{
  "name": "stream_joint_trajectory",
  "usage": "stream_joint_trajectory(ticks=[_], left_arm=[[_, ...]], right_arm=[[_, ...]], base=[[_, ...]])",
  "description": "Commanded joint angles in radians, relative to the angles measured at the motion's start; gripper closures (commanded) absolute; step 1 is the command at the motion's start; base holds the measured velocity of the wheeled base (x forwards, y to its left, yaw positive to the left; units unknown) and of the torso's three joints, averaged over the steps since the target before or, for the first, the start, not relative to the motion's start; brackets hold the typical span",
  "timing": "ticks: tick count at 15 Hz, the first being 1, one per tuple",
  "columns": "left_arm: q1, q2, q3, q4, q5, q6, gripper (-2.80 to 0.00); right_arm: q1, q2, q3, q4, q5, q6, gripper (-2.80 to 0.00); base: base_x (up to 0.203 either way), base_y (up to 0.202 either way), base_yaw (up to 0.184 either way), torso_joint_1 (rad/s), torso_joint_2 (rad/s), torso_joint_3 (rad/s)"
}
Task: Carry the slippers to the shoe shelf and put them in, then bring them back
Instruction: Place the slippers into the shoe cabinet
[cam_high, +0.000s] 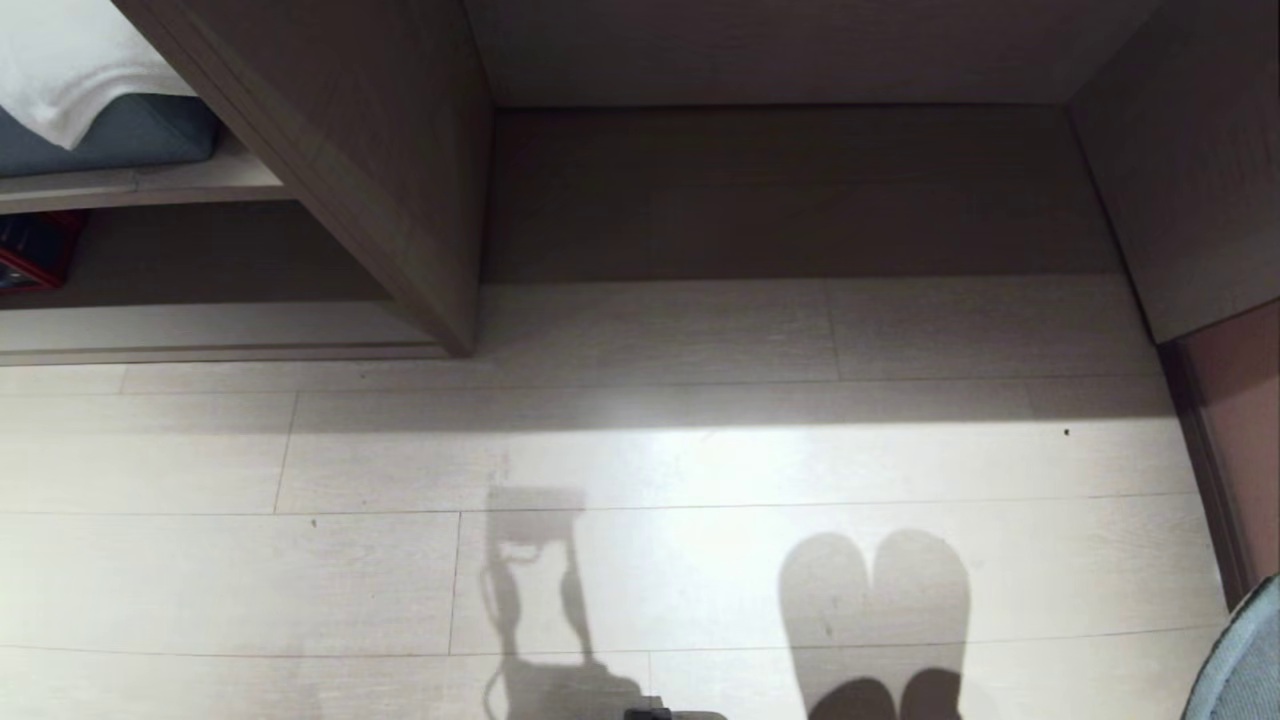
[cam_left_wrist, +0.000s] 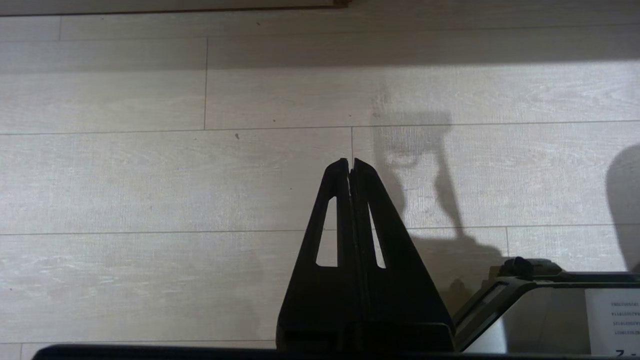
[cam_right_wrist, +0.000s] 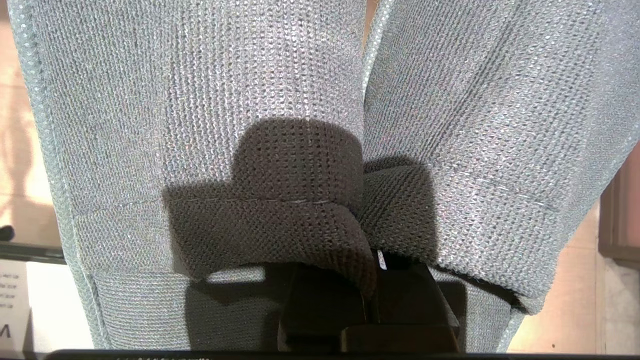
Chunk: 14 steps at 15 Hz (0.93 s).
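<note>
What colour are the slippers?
Grey-blue knit slippers, clearest in the right wrist view.

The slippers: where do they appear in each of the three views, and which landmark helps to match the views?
Head view: only a grey-blue edge of the slippers at the bottom right corner; their double shadow lies on the floor.
Left wrist view: not in it; only their shadow at the right edge.
Right wrist view: the pair fills the picture, pinched by the right tool.
Shared landmark: the pale plank floor.
</note>
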Motion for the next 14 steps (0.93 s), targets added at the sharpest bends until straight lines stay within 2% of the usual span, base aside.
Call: stream_joint_trajectory(ticks=[1, 14], left_arm=[[0.000, 0.001, 0.000, 0.000, 0.000, 0.000, 0.00], [0.000, 0.001, 0.000, 0.000, 0.000, 0.000, 0.00]], right_arm=[[0.000, 0.002, 0.000, 0.000, 0.000, -0.001, 0.00], [0.000, 0.002, 0.000, 0.000, 0.000, -0.001, 0.00]], base=[[0.000, 0.000, 0.000, 0.007, 0.00, 0.198], [0.000, 0.000, 0.000, 0.003, 0.00, 0.202]])
